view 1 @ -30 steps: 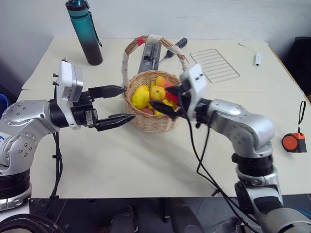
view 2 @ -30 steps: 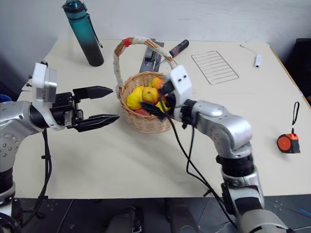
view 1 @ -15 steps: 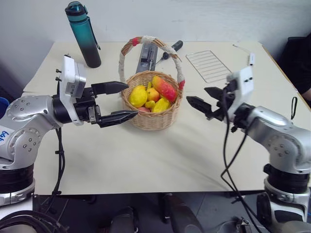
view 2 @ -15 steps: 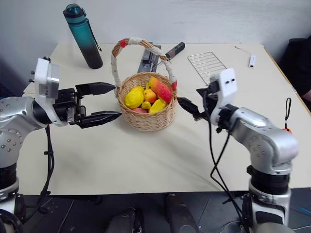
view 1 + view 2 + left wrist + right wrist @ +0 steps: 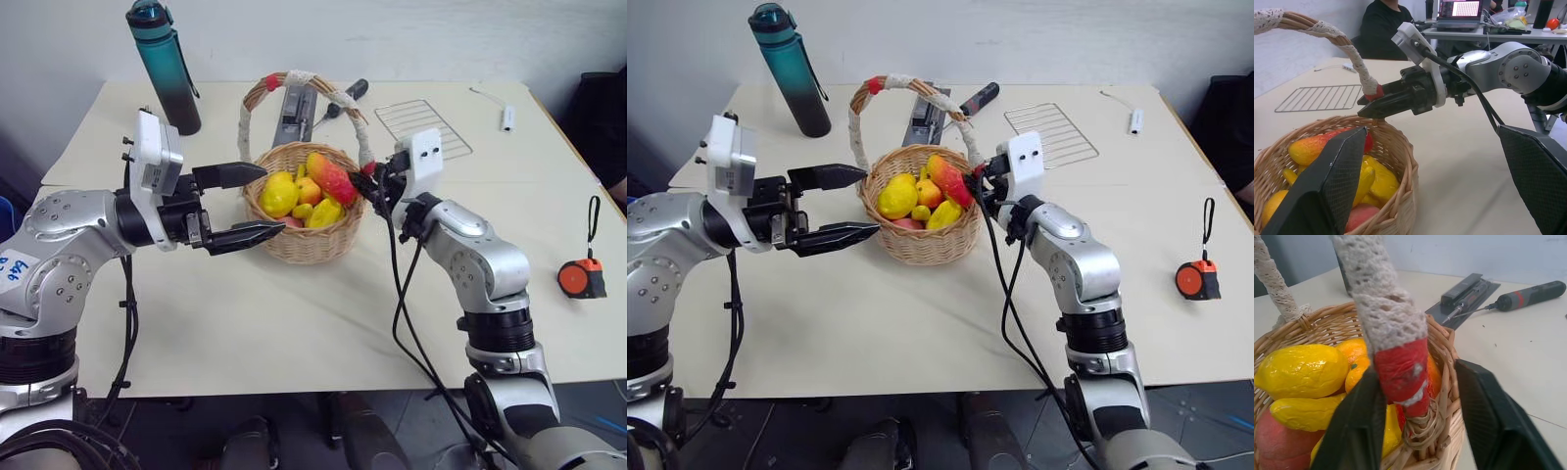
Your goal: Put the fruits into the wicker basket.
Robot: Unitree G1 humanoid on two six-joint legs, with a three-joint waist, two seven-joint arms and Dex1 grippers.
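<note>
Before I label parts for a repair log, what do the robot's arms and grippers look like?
Both arms are silver metal with black joints and trailing black cables. The left gripper and right gripper each have two black tapered fingers behind a white wrist block. A blue-scribbled white sticker marks the left arm.

wicker basket (image 5: pixel 1444 362) handle base is blocking the fruit behind it, red fruit (image 5: pixel 1276 445) getting cropped lower left.

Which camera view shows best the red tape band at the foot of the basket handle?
The right wrist view: the red tape band stands close up between the right gripper fingers. The left wrist view shows it small beside that gripper; the eye views show a red spot at the wicker basket rim.
</note>
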